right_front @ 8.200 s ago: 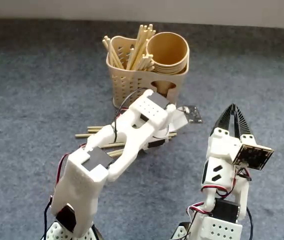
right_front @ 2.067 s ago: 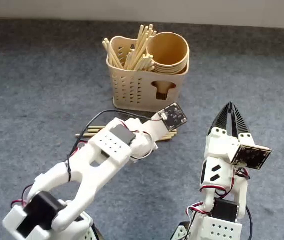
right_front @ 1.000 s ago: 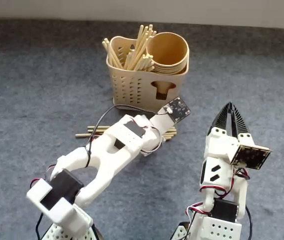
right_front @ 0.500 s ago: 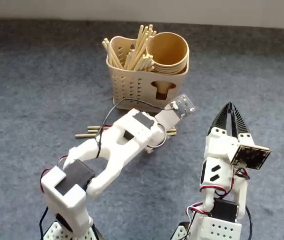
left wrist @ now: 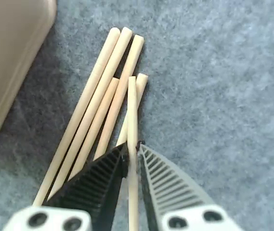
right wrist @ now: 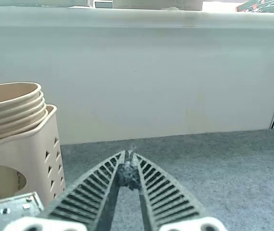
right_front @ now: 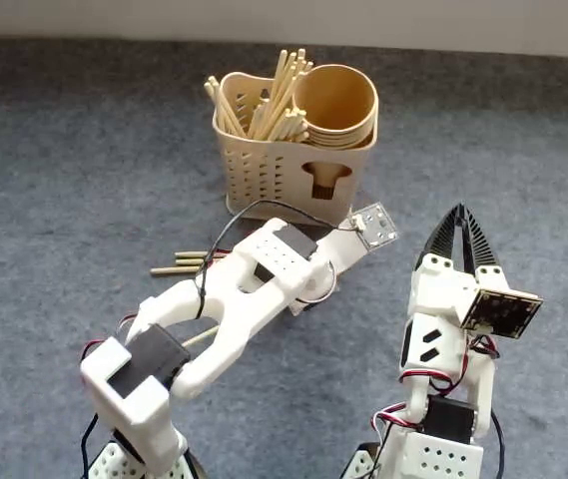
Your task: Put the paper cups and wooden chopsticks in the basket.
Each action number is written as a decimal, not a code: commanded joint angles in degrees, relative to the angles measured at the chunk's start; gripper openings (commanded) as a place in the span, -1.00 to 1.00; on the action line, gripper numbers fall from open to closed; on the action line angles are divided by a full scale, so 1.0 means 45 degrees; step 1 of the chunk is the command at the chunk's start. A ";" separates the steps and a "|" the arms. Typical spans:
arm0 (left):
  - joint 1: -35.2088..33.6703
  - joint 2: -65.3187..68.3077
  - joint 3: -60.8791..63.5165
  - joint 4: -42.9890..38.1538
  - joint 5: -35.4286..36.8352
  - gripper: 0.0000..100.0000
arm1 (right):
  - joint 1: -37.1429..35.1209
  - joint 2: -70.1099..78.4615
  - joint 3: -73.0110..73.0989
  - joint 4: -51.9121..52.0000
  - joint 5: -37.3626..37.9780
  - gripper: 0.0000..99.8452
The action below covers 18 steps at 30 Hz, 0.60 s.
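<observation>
A beige slotted basket (right_front: pixel 288 165) stands at the back of the grey carpet. A stack of paper cups (right_front: pixel 335 100) and several chopsticks (right_front: pixel 269 95) stand in it. More wooden chopsticks (left wrist: pixel 103 110) lie loose in front of the basket, their far ends sticking out (right_front: pixel 179 264) from under my left arm (right_front: pixel 274 264). My left gripper (left wrist: pixel 133 144) is down at this bundle, shut on one chopstick (left wrist: pixel 132 101) that lies across the others. My right gripper (right_front: pixel 460 220) stands shut and empty to the right of the basket, its tips (right wrist: pixel 128 156) raised off the carpet.
The basket's corner (left wrist: pixel 11 53) is close beside the loose chopsticks. A pale wall (right wrist: pixel 175 72) runs behind the carpet. Open carpet (right_front: pixel 84 180) lies to the left of the basket and to its right (right_front: pixel 503 150).
My left arm has swung its wrist rightward over the loose chopsticks, covering their right ends. The right arm has not moved.
</observation>
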 commanded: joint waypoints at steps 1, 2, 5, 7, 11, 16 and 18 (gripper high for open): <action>0.0186 -0.1983 -0.0244 0.0860 -0.0078 -0.99 | -0.0049 -0.0068 -0.0107 -0.0400 0.0195 -0.96; 0.0186 -0.2276 0.0010 0.0801 -0.0078 -0.99 | -0.0049 -0.0068 -0.0107 -0.0400 0.0195 -0.96; 0.0186 -0.2921 0.0733 0.0508 -0.0117 -0.99 | -0.0049 -0.0068 -0.0107 -0.0400 0.0195 -0.96; 0.0186 -0.3233 0.0967 0.0410 -0.0117 -0.99 | -0.0049 -0.0068 -0.0107 -0.0400 0.0195 -0.96; 0.0186 -0.3878 0.1084 0.0469 -0.0117 -0.99 | -0.0049 -0.0068 -0.0107 -0.0400 0.0195 -0.96; 0.0186 -0.5441 0.1221 0.1172 -0.0098 -0.99 | -0.0049 -0.0068 -0.0107 -0.0400 0.0195 -0.96; 0.0186 -0.6222 0.1221 0.1543 -0.0078 -0.99 | -0.0049 -0.0068 -0.0107 -0.0400 0.0195 -0.96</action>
